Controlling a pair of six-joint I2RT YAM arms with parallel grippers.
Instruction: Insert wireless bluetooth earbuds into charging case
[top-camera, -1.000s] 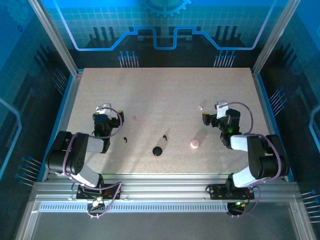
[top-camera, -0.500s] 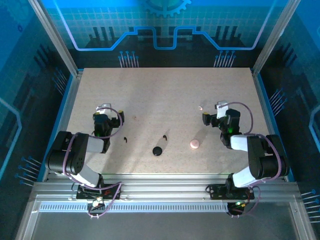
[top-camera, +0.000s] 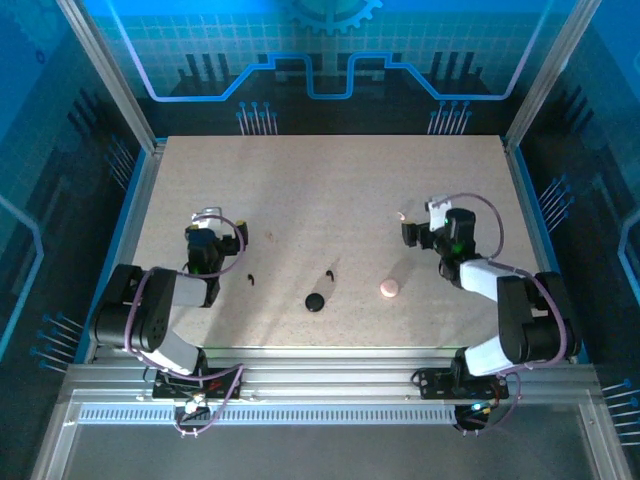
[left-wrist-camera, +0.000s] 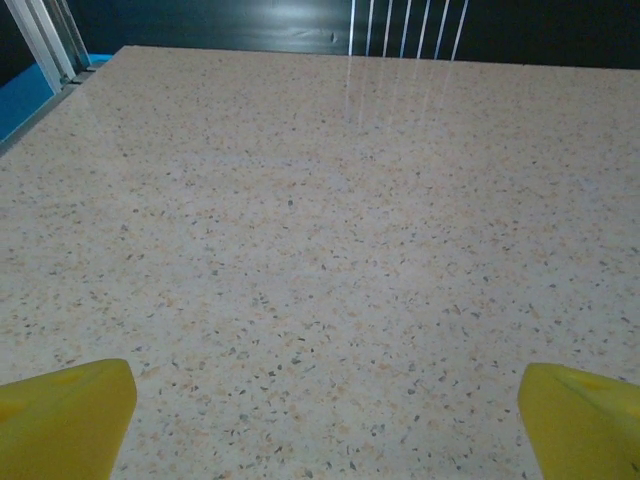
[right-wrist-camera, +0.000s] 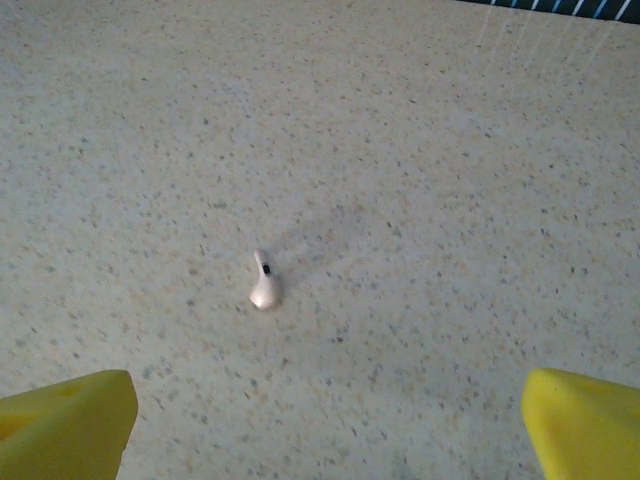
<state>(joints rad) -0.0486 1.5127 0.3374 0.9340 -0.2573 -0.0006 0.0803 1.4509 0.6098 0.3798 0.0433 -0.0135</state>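
Observation:
Two tiny black earbuds lie on the speckled table, one (top-camera: 250, 279) just right of my left arm, the other (top-camera: 329, 273) near the middle. Below the second sits a round black puck (top-camera: 315, 301), the charging case as far as I can tell. My left gripper (top-camera: 208, 218) (left-wrist-camera: 328, 405) stands open over bare table, its yellow fingertips (left-wrist-camera: 70, 415) wide apart. My right gripper (top-camera: 428, 218) (right-wrist-camera: 328, 410) is open too. A small pale pink earbud (right-wrist-camera: 264, 283) (top-camera: 401, 215) lies ahead of it and a little left, untouched.
A round pink puck (top-camera: 389, 288) rests on the table below the right gripper. Blue rails and metal frame posts border the tabletop (top-camera: 330, 190) on the left and right. The arm bases stand at the near edge.
The right gripper has shifted a little away from its base and leftward, closer to the pale pink earbud. The left arm and all the pieces on the table have stayed put.

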